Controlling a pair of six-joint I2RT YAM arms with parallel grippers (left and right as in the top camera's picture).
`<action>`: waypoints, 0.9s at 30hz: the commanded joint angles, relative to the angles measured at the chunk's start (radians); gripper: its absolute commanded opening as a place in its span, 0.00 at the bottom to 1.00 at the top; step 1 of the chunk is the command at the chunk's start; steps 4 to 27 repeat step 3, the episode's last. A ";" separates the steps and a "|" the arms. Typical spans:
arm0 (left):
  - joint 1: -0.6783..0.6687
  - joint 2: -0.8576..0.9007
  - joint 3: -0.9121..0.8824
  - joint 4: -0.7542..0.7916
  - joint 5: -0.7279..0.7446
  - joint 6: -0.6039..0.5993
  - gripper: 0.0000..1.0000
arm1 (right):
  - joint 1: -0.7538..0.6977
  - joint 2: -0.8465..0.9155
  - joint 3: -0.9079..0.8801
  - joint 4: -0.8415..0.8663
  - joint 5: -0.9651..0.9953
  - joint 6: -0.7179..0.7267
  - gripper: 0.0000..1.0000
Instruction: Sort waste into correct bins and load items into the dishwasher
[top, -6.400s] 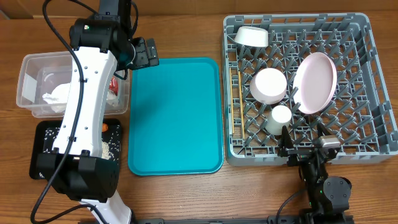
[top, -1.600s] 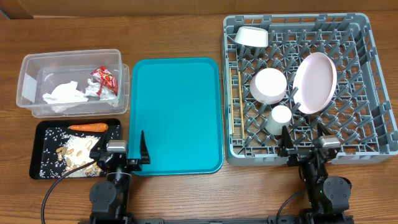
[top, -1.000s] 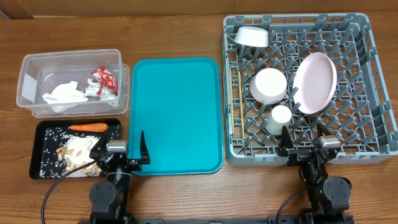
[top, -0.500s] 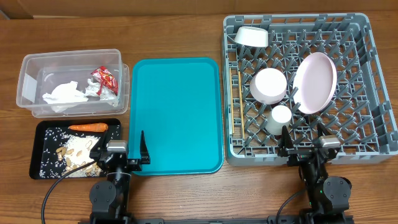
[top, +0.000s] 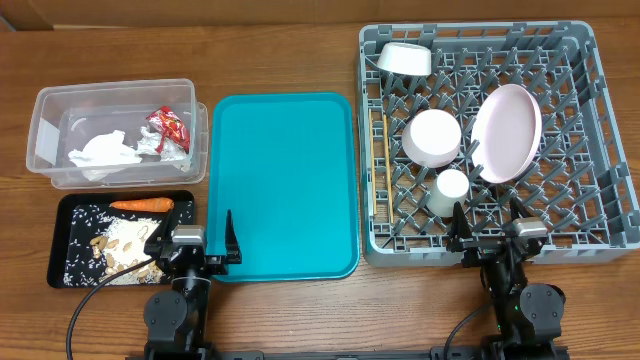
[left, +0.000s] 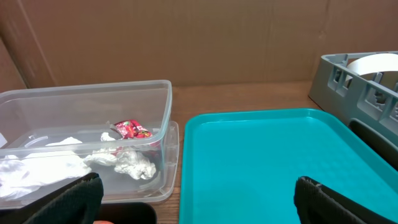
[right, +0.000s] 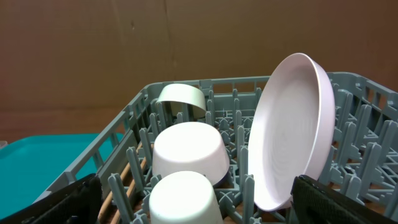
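Since the tray (top: 280, 180) lies bare, sorting looks done; left gripper (top: 192, 240) and right gripper (top: 487, 222), spread empty either side of it, need no further move.

A brown wooden worktop (top: 300, 310) with visible grain fills the overhead view. Behind it, plain brown cardboard panels (left: 205, 37) stand as a backdrop under soft, even light.
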 joint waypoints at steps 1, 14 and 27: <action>0.006 -0.011 -0.005 0.003 -0.006 0.012 1.00 | -0.003 -0.012 -0.010 0.006 -0.006 -0.006 1.00; 0.006 -0.011 -0.005 0.003 -0.006 0.012 1.00 | -0.003 -0.012 -0.010 0.006 -0.006 -0.006 1.00; 0.006 -0.011 -0.005 0.003 -0.006 0.012 1.00 | -0.003 -0.012 -0.010 0.006 -0.006 -0.006 1.00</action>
